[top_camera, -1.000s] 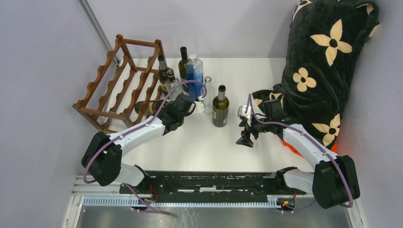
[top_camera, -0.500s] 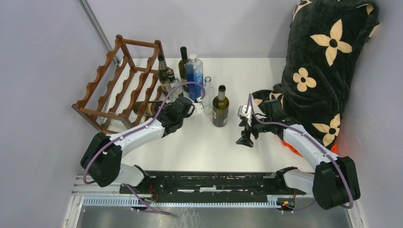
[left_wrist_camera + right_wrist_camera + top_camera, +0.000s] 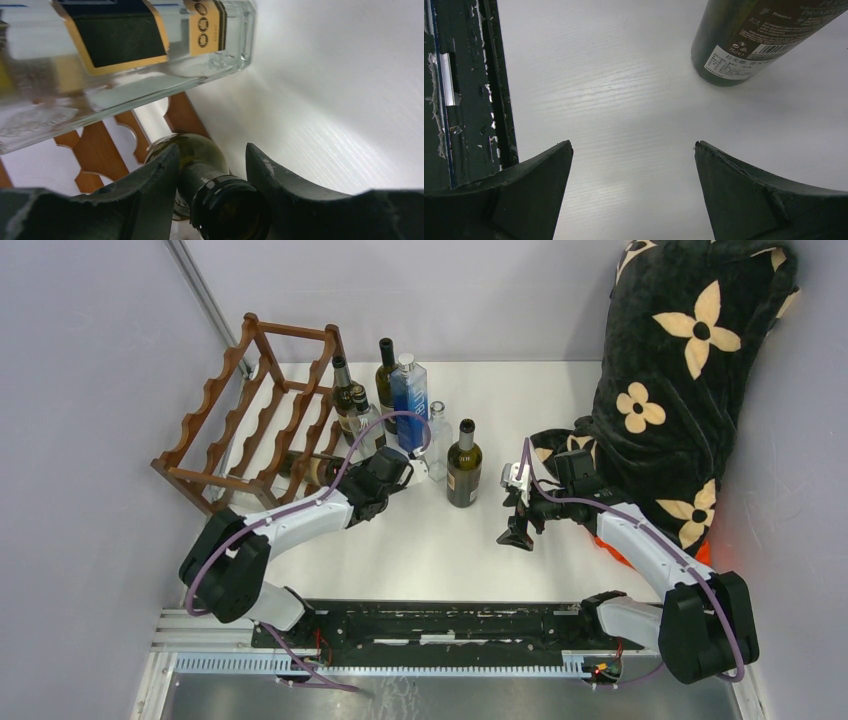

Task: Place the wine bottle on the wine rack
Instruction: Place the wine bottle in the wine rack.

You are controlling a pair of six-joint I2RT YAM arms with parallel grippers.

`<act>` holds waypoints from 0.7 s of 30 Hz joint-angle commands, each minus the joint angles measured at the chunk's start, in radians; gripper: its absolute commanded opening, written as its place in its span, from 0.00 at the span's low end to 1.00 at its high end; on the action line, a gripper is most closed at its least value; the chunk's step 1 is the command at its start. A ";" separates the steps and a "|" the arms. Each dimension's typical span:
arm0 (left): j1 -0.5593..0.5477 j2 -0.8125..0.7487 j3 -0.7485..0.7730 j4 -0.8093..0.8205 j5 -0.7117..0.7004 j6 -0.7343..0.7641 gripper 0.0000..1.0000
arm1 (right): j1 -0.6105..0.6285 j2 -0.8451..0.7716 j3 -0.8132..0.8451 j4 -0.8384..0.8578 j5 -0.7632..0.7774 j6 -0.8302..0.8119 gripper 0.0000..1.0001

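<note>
Low in the rack [image 3: 290, 331], toward the table's far left corner, the wine bottle [image 3: 303, 466] lies on its side with its neck poking out toward the table's middle. The left gripper [image 3: 211, 150] has its jaws part open, one on each side of that neck and very close to it; whether they press on it I cannot tell. The risk, as I judge it, lies in backing off: a finger catching the lip could drag the bottle out of its cradle, and if the body sits only partway on the scalloped rails it may roll or slide out. A clear bottle [image 3: 125, 50] stands just beside the wrist, with more bottles [image 3: 408, 390] behind it, so a sideways swing could knock them over. The right gripper [image 3: 633, 145] hangs wide open and empty near a green bottle [image 3: 463, 468], apart from it. The table [image 3: 450, 540] is white, smooth and hard, so glass would likely skid or roll on it. Grey walls close in the left and back; a black flowered blanket [image 3: 690, 370] fills the far right corner.
</note>
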 commanded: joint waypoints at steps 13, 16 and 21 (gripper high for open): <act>0.027 -0.051 -0.070 0.016 -0.035 -0.102 0.63 | -0.002 -0.031 0.001 0.020 -0.029 -0.015 0.98; 0.052 -0.053 -0.066 0.021 -0.040 -0.107 0.63 | -0.002 -0.032 0.000 0.019 -0.029 -0.015 0.98; 0.064 -0.032 -0.032 -0.001 -0.033 -0.152 0.65 | -0.002 -0.035 -0.002 0.020 -0.029 -0.015 0.98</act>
